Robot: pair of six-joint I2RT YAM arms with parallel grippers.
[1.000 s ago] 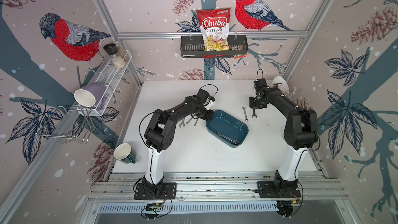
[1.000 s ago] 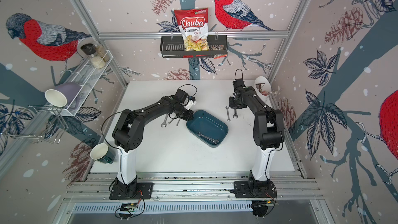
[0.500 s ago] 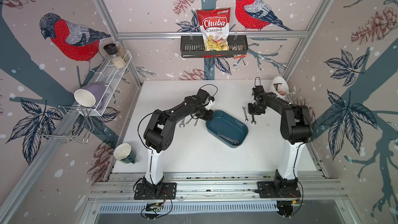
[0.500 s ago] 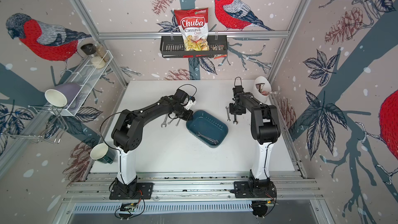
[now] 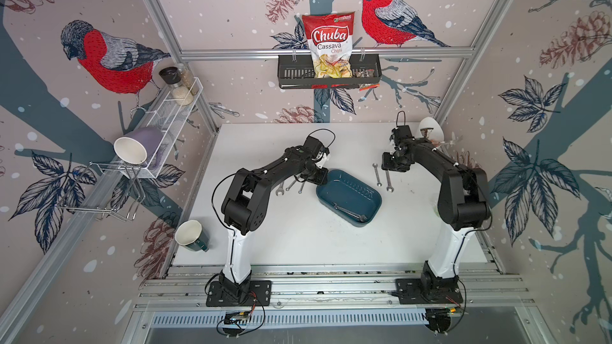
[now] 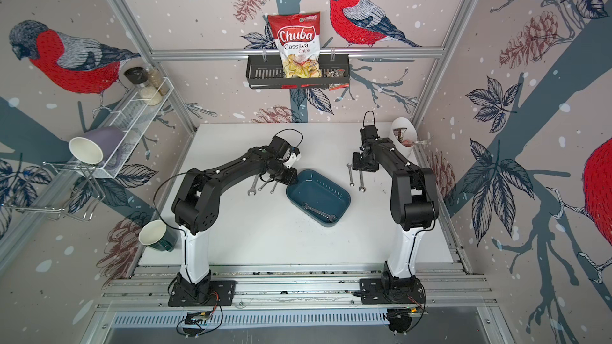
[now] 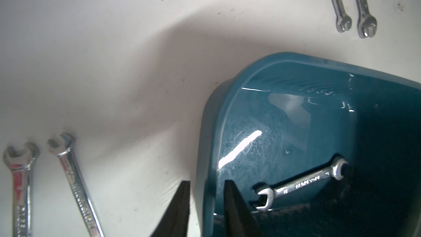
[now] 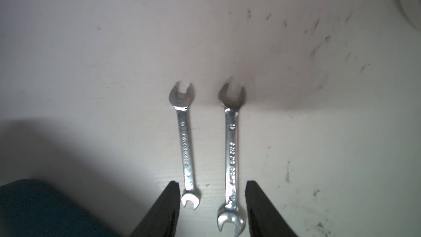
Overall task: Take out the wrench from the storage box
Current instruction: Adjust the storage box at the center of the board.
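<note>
The teal storage box (image 5: 351, 191) (image 6: 319, 193) sits mid-table in both top views. One silver wrench (image 5: 349, 212) (image 7: 303, 181) lies along its near wall. My left gripper (image 5: 322, 178) (image 7: 206, 182) straddles the box's far-left rim. One finger is inside and one outside, slightly open, with a sliver of gap on each side of the wall. My right gripper (image 5: 384, 167) (image 8: 211, 182) hangs open just above the table. The ends of two wrenches (image 8: 186, 147) (image 8: 232, 147) lie on the table between its fingers.
Three more wrenches (image 5: 291, 185) lie on the table left of the box, under the left arm. A white cup (image 5: 430, 130) stands at the far right corner. A green mug (image 5: 192, 238) is at the near left edge. A black wall basket (image 5: 294, 76) holds a chips bag.
The right gripper's jaws have spread apart over the two wrenches, and that arm's elbow has swung in and back out. The left gripper has eased open at the box rim.
</note>
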